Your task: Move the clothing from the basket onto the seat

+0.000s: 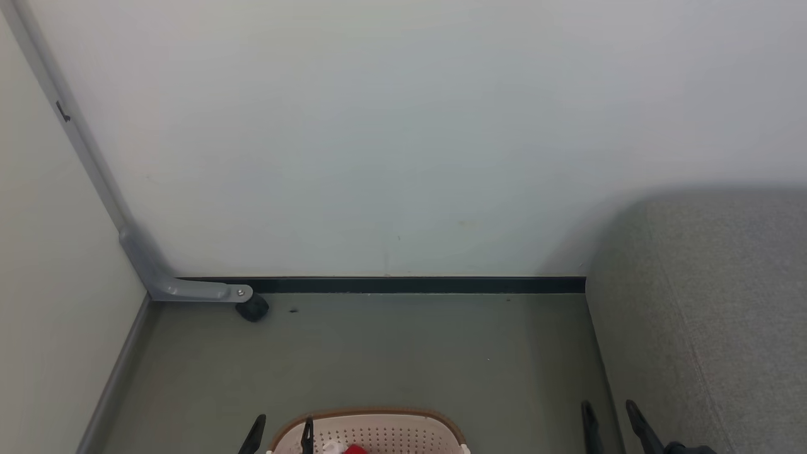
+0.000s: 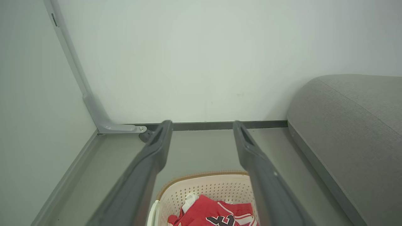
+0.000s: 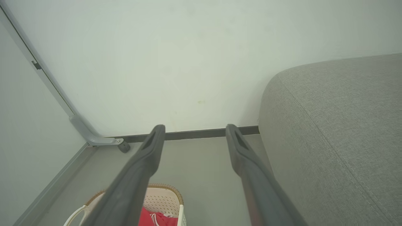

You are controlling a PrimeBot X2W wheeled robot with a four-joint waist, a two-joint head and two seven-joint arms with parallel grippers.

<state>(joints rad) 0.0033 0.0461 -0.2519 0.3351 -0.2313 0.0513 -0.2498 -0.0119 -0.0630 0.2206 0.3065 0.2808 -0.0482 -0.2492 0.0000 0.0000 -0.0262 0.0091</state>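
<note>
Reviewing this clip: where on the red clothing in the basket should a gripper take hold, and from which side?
Probably a bunched fold at the top of the red clothing, pinched from above through the open top of the basket. Its walls close off the sides, and the cloth lies crumpled, not flat. The open left gripper looks nearest to it.

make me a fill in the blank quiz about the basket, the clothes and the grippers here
1. The clothing in the basket is mostly ___ in colour.
2. The seat stands on the robot's ___ side of the basket.
3. The left gripper and the right gripper are both ___, holding nothing.
Missing words: red; right; open.
</note>
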